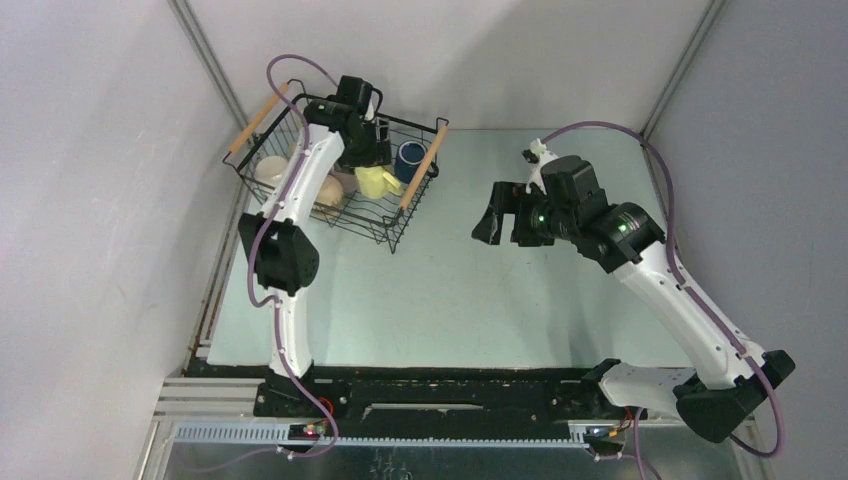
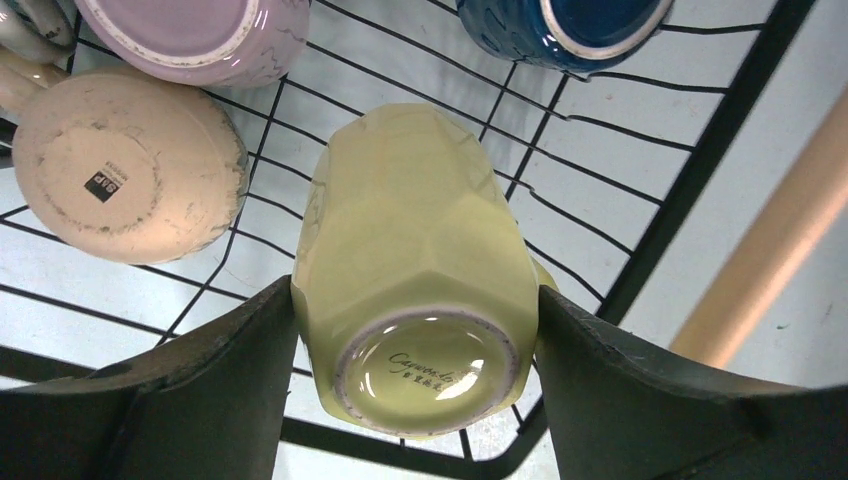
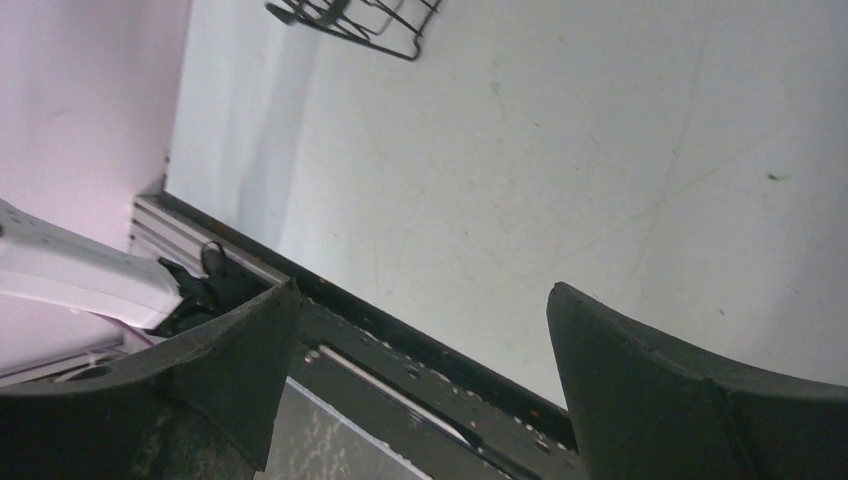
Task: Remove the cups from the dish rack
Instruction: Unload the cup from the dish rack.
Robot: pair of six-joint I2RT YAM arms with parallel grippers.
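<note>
Tabletop (image 1: 480, 290): pale and flat, carrying the rack at its far left corner.

Rack (image 1: 400, 232): black wire with wooden handles, holding several cups.

Right pincer (image 1: 505, 215): hanging over bare tabletop right of centre, well apart from the rack. Its jaws are standing wide, with nothing between them.

Left pincer (image 2: 415, 300): above the rack beside the right handle (image 2: 780, 230) and grasping the yellow cup.

Yellow cup (image 2: 415, 250): lifted above the rack with its base facing the wrist camera. One finger is pressing on each side of it.

Cream cup (image 2: 120, 170): lying base-up just left of the yellow cup.

Mauve cup (image 2: 190, 35) and blue cup (image 2: 560, 25): lying farther in, both partly cut off by the frame.
</note>
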